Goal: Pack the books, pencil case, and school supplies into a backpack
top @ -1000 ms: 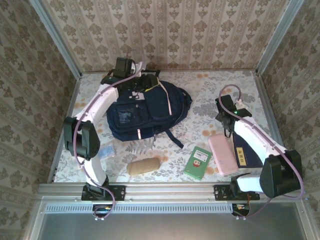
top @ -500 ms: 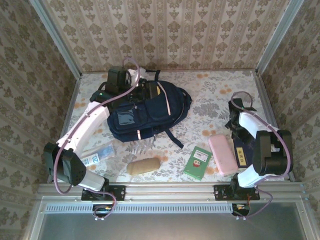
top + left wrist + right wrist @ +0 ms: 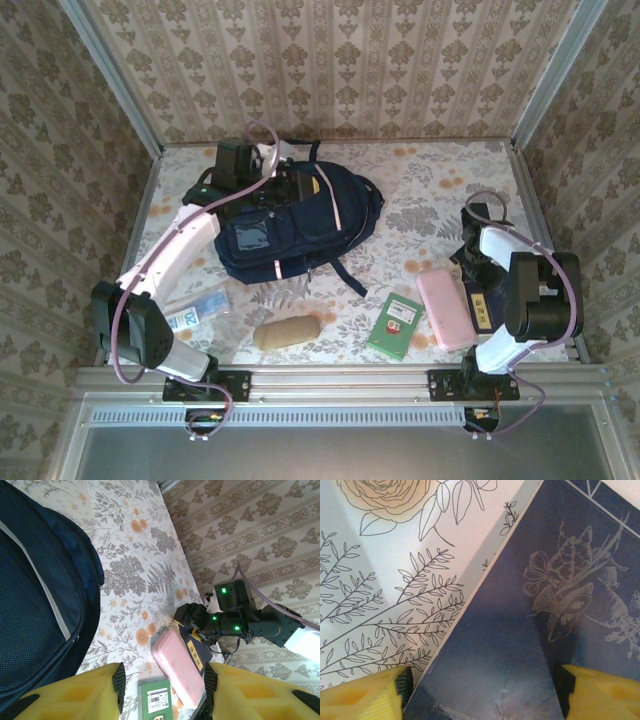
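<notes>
Soft, even light; faint close-up blur.

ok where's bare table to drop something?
Biggest free patch: table right of the backpack, up to the far right corner. Small gap between the backpack's strap and the tan pouch. Crowded along the near edge: packet, tan pouch, green book, pink case, navy book.

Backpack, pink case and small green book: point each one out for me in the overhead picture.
backpack (image 3: 358,205), top external view, on the navy fabric of its main body.
pink case (image 3: 444,308), top external view, middle of its top face.
green book (image 3: 396,324), top external view, centre of its cover.
</notes>
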Robot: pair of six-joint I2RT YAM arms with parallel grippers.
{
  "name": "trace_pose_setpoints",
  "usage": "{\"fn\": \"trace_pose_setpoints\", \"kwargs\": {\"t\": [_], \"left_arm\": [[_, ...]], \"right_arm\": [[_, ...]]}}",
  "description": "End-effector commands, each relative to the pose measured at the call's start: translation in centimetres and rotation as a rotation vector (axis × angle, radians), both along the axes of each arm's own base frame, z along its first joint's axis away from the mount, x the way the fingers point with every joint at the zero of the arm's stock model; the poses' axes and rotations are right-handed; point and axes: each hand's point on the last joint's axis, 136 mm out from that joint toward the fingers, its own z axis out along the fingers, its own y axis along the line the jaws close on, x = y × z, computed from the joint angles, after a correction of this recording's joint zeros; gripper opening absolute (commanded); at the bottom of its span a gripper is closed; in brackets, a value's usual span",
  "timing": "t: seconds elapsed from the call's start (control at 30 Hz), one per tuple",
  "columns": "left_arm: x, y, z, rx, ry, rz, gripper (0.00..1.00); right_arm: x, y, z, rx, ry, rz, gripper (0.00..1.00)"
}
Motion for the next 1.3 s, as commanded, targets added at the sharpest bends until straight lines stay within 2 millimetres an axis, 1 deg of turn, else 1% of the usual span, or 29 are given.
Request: {"fn": "trace_pose_setpoints", "kwargs": {"t": [0.0,0.17,0.23,0.37,0.43,0.53,0.57,0.6,0.77,0.8,1.0,1.2,1.23,1.27], "left_arm": [[0.1,0.0,0.4,-0.025,-0.008,-0.009,0.48],[0.2,0.1,-0.1,-0.017,-0.001,-0.001,0.47],[0.3,0.0,-0.2,-0.015,0.001,-0.001,0.47],[0.5,-0.1,-0.7,-0.013,0.018,-0.001,0.47],[0.5,-0.3,-0.9,-0.016,0.024,-0.004,0.47],[0.5,-0.4,-1.1,-0.015,0.028,-0.007,0.47],[0.4,-0.5,-1.0,-0.015,0.028,-0.01,0.47],[0.4,-0.5,-1.1,-0.013,0.028,-0.01,0.47],[0.3,-0.4,-1.0,-0.01,0.024,-0.01,0.47],[0.3,-0.4,-1.0,-0.01,0.022,-0.01,0.47],[0.3,-0.5,-1.1,-0.008,0.025,-0.014,0.46],[0.2,-0.7,-1.3,-0.004,0.026,-0.018,0.46],[0.2,-0.7,-1.3,-0.005,0.028,-0.018,0.46],[0.2,-0.6,-1.3,-0.004,0.028,-0.017,0.46]], "right_arm": [[-0.2,1.1,-2.5,0.076,0.014,-0.041,0.68],[0.0,1.3,-2.6,0.083,0.002,-0.041,0.56],[0.0,1.1,-2.4,0.075,0.0,-0.051,0.55],[1.0,1.4,-1.4,0.076,-0.04,-0.034,0.51],[1.8,1.8,-0.7,0.089,-0.074,-0.012,0.5],[2.3,2.4,0.1,0.108,-0.105,0.012,0.46],[3.1,2.6,0.6,0.111,-0.143,0.02,0.43],[3.2,2.8,0.8,0.118,-0.154,0.026,0.42],[3.5,3.4,1.0,0.149,-0.173,0.047,0.36],[3.5,3.5,1.1,0.15,-0.174,0.05,0.34],[3.9,3.4,2.1,0.142,-0.214,0.053,0.27],[3.7,3.0,2.0,0.126,-0.199,0.052,0.28],[3.8,3.1,2.1,0.128,-0.2,0.052,0.3],[3.9,3.2,2.0,0.135,-0.199,0.059,0.46]]}}
